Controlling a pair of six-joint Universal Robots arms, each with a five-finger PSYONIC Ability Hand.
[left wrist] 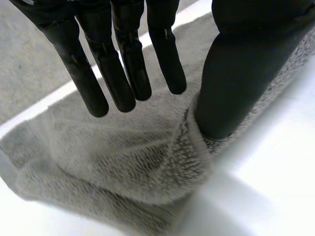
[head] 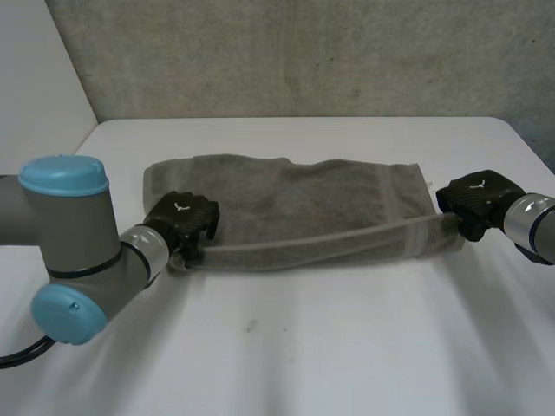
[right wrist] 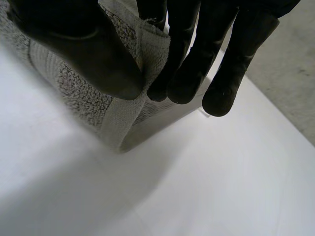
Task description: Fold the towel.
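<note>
A grey towel point(head: 295, 212) lies folded lengthwise across the white table point(head: 303, 347). My left hand point(head: 184, 217) is moving at its left near corner. In the left wrist view its fingers point(left wrist: 123, 73) are straight and lifted off the towel point(left wrist: 123, 157), while the thumb point(left wrist: 236, 88) is on the rumpled near edge. My right hand point(head: 475, 199) is at the right near corner. In the right wrist view that hand point(right wrist: 197, 59) pinches the banded towel edge point(right wrist: 83, 98) between thumb and fingers, holding it slightly off the table.
A grey wall stands behind the table's far edge. Bare white tabletop stretches in front of the towel and on both sides of it.
</note>
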